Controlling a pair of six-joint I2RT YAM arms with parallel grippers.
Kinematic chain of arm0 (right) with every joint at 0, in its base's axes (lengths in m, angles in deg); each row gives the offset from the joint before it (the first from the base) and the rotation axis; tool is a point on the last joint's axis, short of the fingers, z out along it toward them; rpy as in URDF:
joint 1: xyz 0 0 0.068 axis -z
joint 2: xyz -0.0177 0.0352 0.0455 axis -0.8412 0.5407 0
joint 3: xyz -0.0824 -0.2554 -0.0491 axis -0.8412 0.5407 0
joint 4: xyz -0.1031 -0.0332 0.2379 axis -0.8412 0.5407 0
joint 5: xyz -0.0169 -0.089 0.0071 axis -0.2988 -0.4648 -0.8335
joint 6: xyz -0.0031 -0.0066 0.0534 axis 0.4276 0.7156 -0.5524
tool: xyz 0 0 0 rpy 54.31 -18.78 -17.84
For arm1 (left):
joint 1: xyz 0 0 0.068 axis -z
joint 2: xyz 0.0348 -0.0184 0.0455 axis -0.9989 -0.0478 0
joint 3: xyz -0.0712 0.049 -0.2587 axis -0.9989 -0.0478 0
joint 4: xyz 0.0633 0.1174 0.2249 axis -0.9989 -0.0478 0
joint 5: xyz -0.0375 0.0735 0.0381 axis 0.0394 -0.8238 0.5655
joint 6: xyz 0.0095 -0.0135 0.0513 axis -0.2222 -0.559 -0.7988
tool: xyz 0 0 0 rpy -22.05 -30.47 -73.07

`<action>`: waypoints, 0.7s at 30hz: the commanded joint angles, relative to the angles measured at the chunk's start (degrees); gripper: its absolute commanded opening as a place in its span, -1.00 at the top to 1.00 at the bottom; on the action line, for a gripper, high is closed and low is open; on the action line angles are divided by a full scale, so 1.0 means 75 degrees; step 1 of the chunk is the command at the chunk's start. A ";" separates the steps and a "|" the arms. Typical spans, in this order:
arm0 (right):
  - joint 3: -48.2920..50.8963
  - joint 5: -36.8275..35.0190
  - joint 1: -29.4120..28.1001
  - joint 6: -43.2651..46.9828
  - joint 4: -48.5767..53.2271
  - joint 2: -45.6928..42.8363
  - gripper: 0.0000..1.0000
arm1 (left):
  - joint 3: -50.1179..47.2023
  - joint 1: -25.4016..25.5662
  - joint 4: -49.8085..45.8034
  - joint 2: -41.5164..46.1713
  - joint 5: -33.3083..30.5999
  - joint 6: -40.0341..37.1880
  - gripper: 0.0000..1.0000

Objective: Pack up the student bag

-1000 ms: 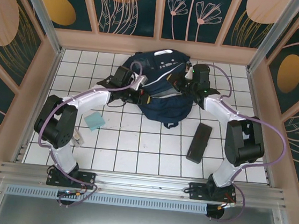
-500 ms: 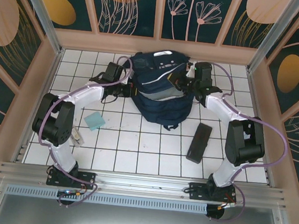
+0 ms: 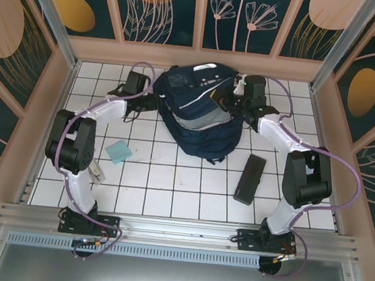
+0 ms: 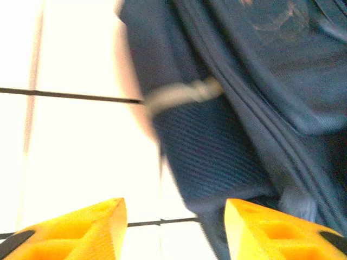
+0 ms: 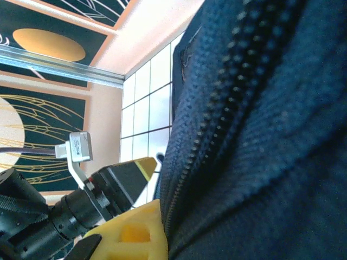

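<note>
The student bag (image 3: 197, 114), navy with white stripes, lies at the back middle of the tiled table. My left gripper (image 3: 150, 102) is just off its left side, open. In the left wrist view its yellow fingertips (image 4: 87, 227) frame bare tile and the bag's edge (image 4: 217, 157), with nothing held. My right gripper (image 3: 231, 103) is at the bag's upper right edge. In the right wrist view one yellow finger (image 5: 133, 233) presses against the zippered fabric (image 5: 260, 135), which hides the other finger.
A black oblong case (image 3: 249, 178) lies right of the bag, nearer the front. A teal pad (image 3: 118, 151) and a small pale object (image 3: 96, 169) lie at the front left. Walls enclose the table. The left arm's gripper (image 5: 116, 187) shows in the right wrist view.
My left gripper has drawn back to the left, off the bag's side. The bag has shifted slightly left and rounded out. The right gripper has hardly moved.
</note>
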 commanded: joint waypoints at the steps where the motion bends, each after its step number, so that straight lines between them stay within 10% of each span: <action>1: -0.0649 0.0363 0.0065 0.0310 -0.0271 -0.0037 1.00 | -0.0048 -0.0095 -0.0014 0.0683 0.0044 -0.0066 -0.13; 12: -0.1153 0.0431 -0.0031 -0.0036 -0.0200 0.0300 1.00 | 0.0016 0.1586 0.0351 0.2227 0.0181 -0.1518 -0.31; 14: -0.1291 0.0410 -0.0026 -0.0069 -0.0114 0.0357 1.00 | -0.0017 0.1927 0.0409 0.2241 -0.0018 -0.1898 -0.52; 15: -0.1387 0.0409 -0.0031 -0.0071 -0.0043 0.0412 1.00 | -0.0030 0.2057 0.0452 0.2230 0.0004 -0.2085 -0.96; 21: -0.1707 0.0611 -0.0039 -0.0121 0.0028 0.0626 1.00 | 0.0317 0.2568 0.0253 0.1710 -0.0301 -0.2678 -0.98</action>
